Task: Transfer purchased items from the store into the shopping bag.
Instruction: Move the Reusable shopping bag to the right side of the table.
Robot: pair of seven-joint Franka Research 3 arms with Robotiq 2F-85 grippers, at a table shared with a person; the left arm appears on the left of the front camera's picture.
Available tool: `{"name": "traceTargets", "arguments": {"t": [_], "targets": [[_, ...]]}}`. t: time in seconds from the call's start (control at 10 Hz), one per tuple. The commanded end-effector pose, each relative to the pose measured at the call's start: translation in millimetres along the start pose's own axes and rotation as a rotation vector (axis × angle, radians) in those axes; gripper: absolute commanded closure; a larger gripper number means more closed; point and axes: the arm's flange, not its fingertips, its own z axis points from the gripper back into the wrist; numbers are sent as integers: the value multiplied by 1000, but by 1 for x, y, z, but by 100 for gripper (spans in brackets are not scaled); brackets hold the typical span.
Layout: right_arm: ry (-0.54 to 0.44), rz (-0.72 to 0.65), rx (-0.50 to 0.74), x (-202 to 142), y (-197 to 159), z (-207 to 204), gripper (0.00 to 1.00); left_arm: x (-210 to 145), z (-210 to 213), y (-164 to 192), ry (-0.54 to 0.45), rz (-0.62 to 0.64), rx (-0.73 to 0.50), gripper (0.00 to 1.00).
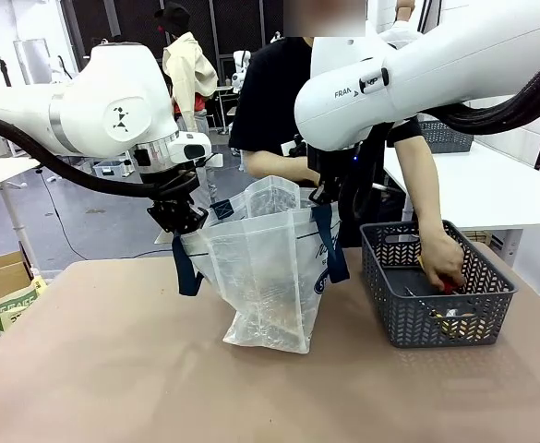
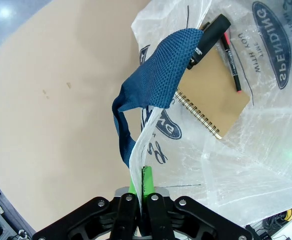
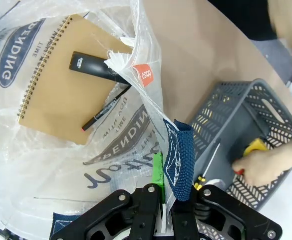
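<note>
jaws of both grippers are pressed together on the translucent whitish plastic shopping bag (image 1: 260, 268): the left gripper (image 2: 142, 176) pinches the film rim just beside a navy woven strap handle (image 2: 155, 70), and the right gripper (image 3: 166, 172) clamps the rim together with the other strap. judged purpose: pulled apart like this, the two grips hold the bag's mouth spread and upright on the tan table (image 1: 113, 369) so goods can drop in. lying inside: a brown spiral-bound notebook (image 3: 61, 95), a black marker (image 3: 91, 64), a thin black pen with red ends (image 3: 106, 112). beside the bag stands a dark grey mesh basket (image 1: 394, 318). farther off, the person's hand (image 1: 442, 258) reaches into it at a yellowish item (image 3: 256, 146), probably next to transfer.
</note>
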Motion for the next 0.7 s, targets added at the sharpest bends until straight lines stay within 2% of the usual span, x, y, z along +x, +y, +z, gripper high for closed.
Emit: {"name": "traceTargets", "arguments": {"t": [0.0, 0.6], "targets": [[4, -2, -2, -1, -2, -2, 100, -1, 0, 1, 2, 5, 1, 100], [4, -2, -2, -1, -2, -2, 100, -1, 0, 1, 2, 5, 1, 100]]}}
